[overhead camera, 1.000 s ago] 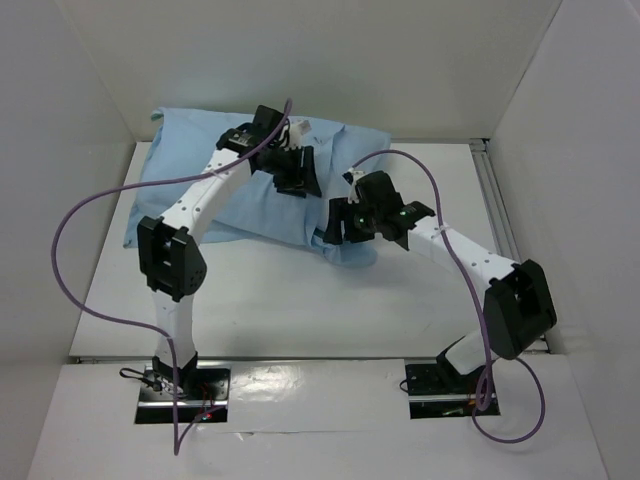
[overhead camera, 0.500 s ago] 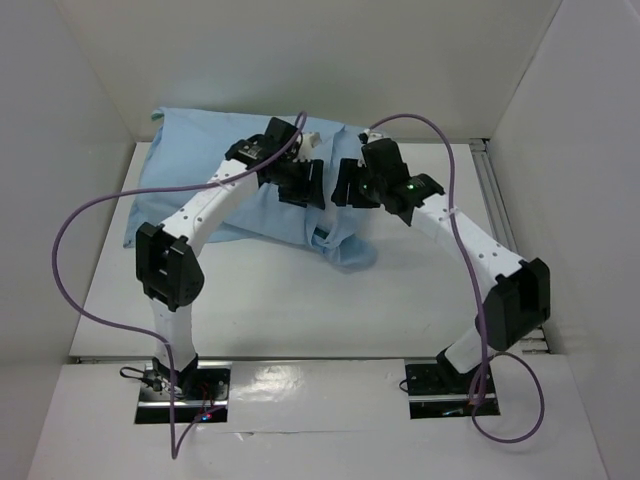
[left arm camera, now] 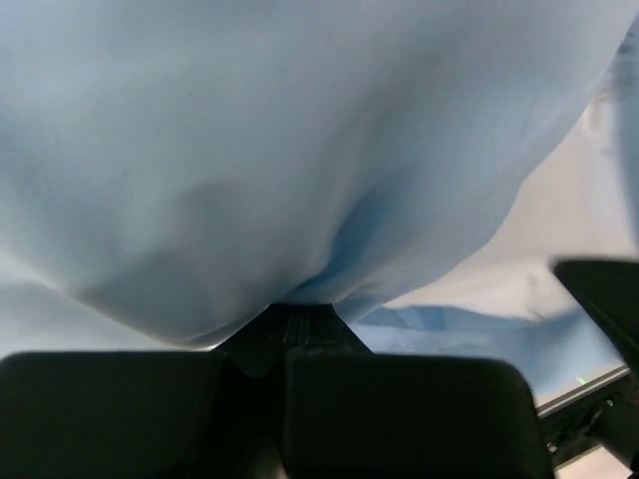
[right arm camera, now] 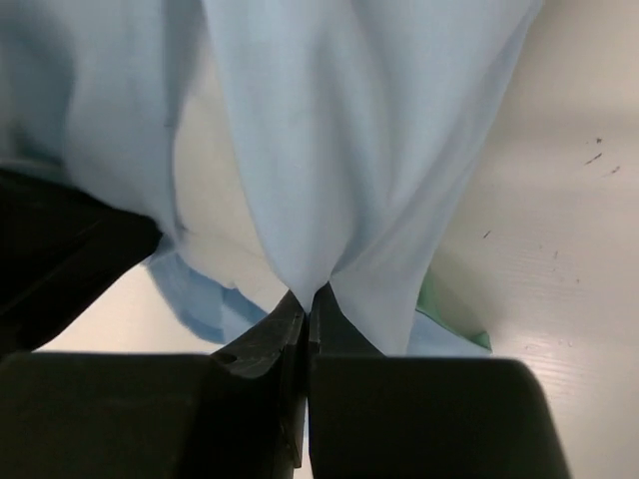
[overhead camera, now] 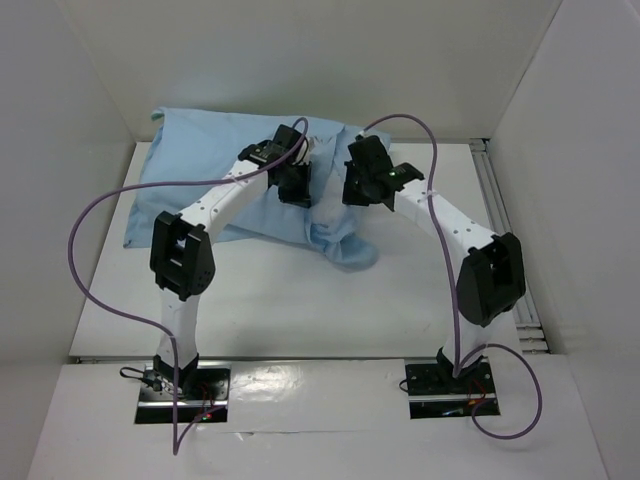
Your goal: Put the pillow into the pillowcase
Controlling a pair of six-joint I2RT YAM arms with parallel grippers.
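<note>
The light-blue pillowcase (overhead camera: 215, 165) lies bulging across the back of the table, its rumpled open end (overhead camera: 345, 245) pointing to the near right. White fabric of the pillow (overhead camera: 325, 208) shows in that opening, between my two grippers; the rest of it is hidden. My left gripper (overhead camera: 297, 187) is shut on a fold of the pillowcase (left arm camera: 300, 200), pinched at its fingertips (left arm camera: 300, 317). My right gripper (overhead camera: 357, 188) is shut on another blue fold (right arm camera: 319, 180). A sliver of the sea-green face (right arm camera: 449, 311) shows beside it.
White walls close in the table at the back and on both sides. A metal rail (overhead camera: 502, 215) runs along the right edge. Purple cables (overhead camera: 85, 230) loop off both arms. The left arm's black jaw (right arm camera: 60, 259) shows in the right wrist view.
The right arm swung back to the pillowcase's open end. The left gripper moved down. Both grippers went from open to shut on the blue cloth.
</note>
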